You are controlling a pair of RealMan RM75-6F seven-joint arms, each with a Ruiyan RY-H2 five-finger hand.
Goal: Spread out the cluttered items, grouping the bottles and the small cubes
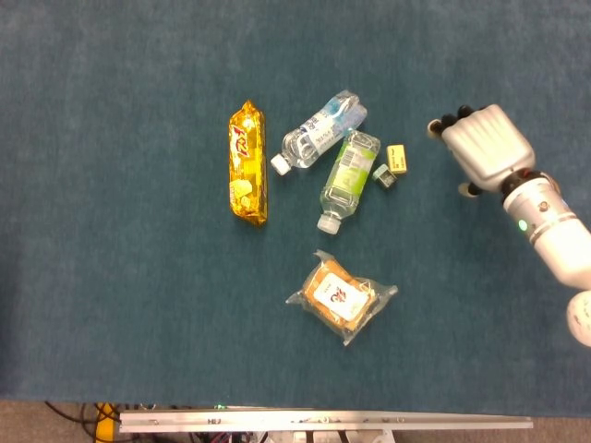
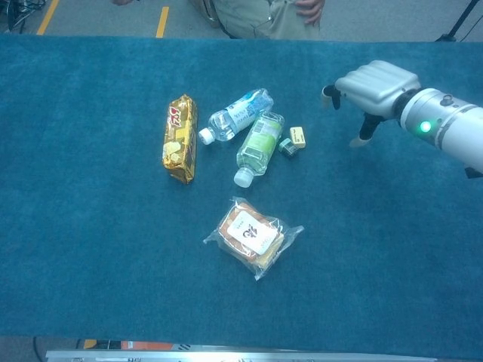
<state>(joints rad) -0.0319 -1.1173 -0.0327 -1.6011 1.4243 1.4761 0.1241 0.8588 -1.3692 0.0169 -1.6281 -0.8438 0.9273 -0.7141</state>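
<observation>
Two clear bottles lie side by side on the blue cloth: a blue-labelled one [image 1: 319, 129] [image 2: 238, 115] and a green-labelled one [image 1: 347, 177] [image 2: 259, 147]. Against the green bottle's right side sit a small yellow cube [image 1: 396, 158] [image 2: 297, 136] and a small dark green cube [image 1: 383, 175] [image 2: 287, 146]. My right hand [image 1: 485, 148] [image 2: 371, 85] hovers right of the cubes, apart from them, palm down, fingers bent downward, holding nothing. My left hand shows in neither view.
A gold snack bar [image 1: 247, 163] [image 2: 179, 138] lies left of the bottles. A wrapped bread pack [image 1: 342, 295] [image 2: 252, 234] lies below them. The table's metal front edge [image 1: 323, 422] runs along the bottom. A person stands beyond the far edge [image 2: 256, 13].
</observation>
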